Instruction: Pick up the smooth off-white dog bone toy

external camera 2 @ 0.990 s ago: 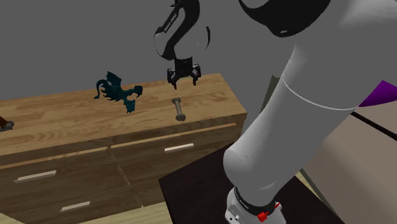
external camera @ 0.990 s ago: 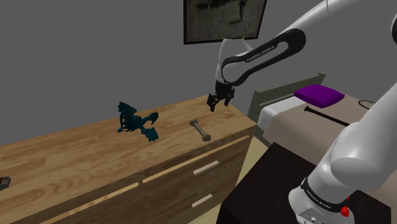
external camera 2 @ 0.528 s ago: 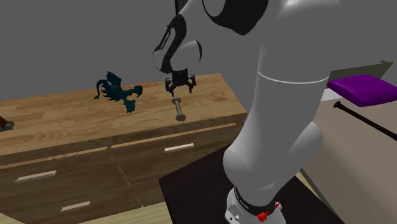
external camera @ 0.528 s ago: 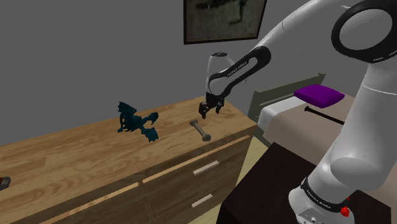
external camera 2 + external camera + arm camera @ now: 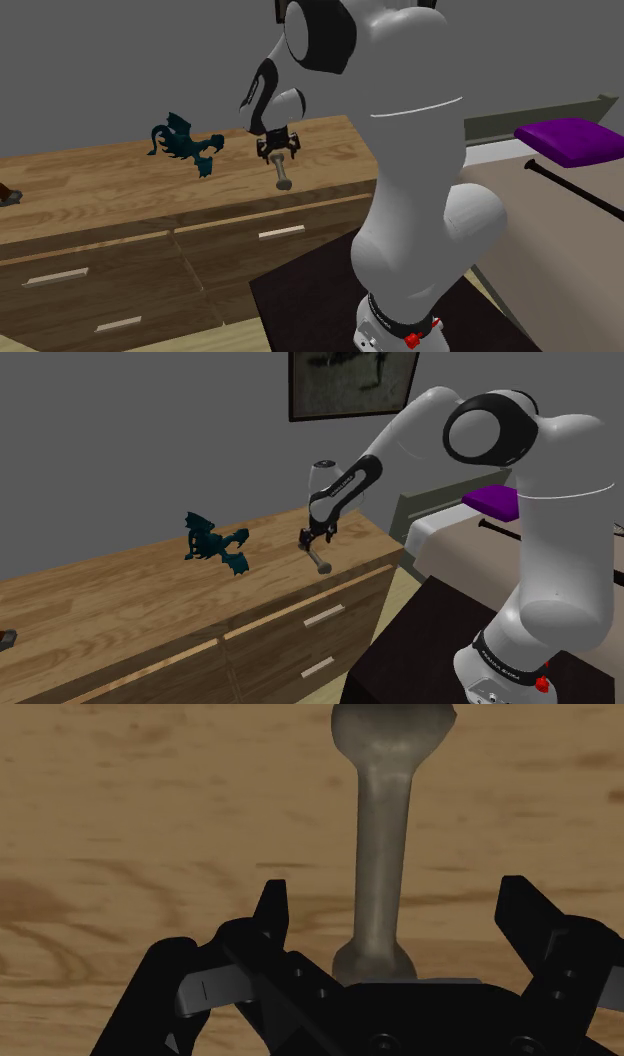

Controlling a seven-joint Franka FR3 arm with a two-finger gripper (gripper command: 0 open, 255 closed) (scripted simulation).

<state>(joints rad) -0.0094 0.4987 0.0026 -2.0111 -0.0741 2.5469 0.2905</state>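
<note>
Wooden dresser (image 5: 120, 592) against a grey wall, two rows of drawers below. Dog bone toy (image 5: 318, 558) lies flat on the top near the front edge, towards the end nearest the bed. It renders dull grey-beige, smooth, with a knob at each end.

Change over the last second: the tool (image 5: 310, 537) hung higher and off to the shoulder view's right of the bone; it has since swung across and dropped. It now sits low over the bone's far end, just above the wood. The bone itself has not shifted. In the wrist view the tool (image 5: 393, 894) is spread, one finger on each side of the shaft (image 5: 385, 844), and neither finger touches it. Not yet held.

My reading: approach is nearly done. What remains is a short descent, then closing across the narrow shaft. The fingers straddle it crosswise, which suits that. The grip falls near one knob, not mid-shaft, so the bone may tip on lifting.

Arm pose: it rises white from the stand (image 5: 420, 642) at the shoulder view's lower right, with a big joint high up. The forearm runs down and left, and the wrist is bent so the tool points at the dresser top.

Teal dragon figurine (image 5: 215, 542) stands well apart from the bone, further along the top, untouched. Purple cushion (image 5: 500, 502) on the bed beyond.
</note>
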